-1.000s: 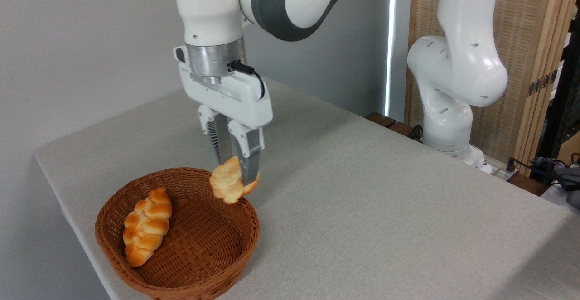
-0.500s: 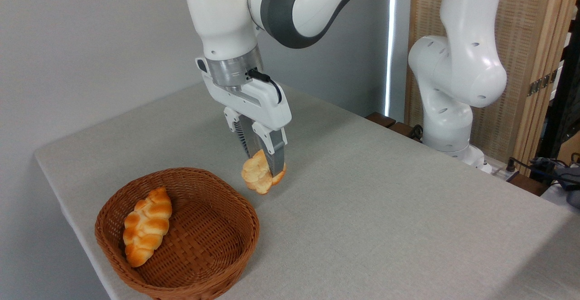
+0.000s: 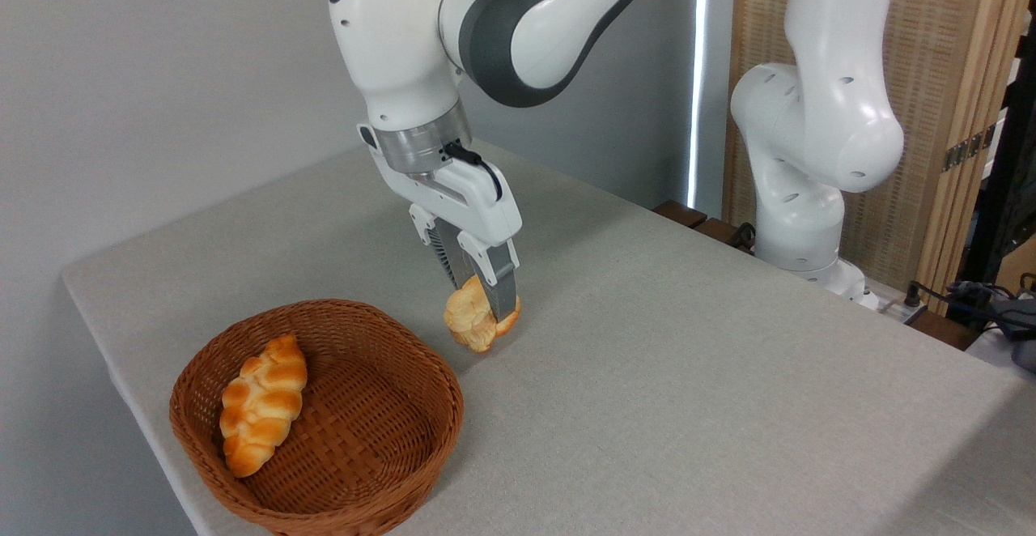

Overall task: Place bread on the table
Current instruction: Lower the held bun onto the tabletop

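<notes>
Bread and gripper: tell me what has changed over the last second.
The gripper, shut on the bread throughout, carried it rightward from above the wicker basket's rim to a spot past the rim and lowered it close to the table; whether it touches the cloth is unclear. Nothing was released. The basket and the braided loaf inside it stayed put.

The claw (image 3: 488, 309) points down, tilted, fingers partly open.

pale golden bread (image 3: 472, 324); brown woven basket (image 3: 356, 447); grey-beige table (image 3: 688, 374)
</notes>
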Robot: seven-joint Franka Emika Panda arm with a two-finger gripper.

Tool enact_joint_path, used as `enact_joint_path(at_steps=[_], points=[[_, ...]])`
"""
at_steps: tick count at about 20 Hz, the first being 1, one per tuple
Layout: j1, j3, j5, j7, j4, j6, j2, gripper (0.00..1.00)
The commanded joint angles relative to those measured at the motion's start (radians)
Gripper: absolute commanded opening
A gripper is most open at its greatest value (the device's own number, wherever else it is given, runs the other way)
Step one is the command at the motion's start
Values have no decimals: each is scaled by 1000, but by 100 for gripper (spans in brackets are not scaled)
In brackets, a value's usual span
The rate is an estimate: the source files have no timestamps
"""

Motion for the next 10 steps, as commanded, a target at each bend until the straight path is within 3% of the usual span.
enact_joint_path(at_steps=[1, 10], points=[[-4, 5, 0, 9, 4, 16, 8, 100], [-3, 5, 1, 9, 5, 42, 14, 100]])
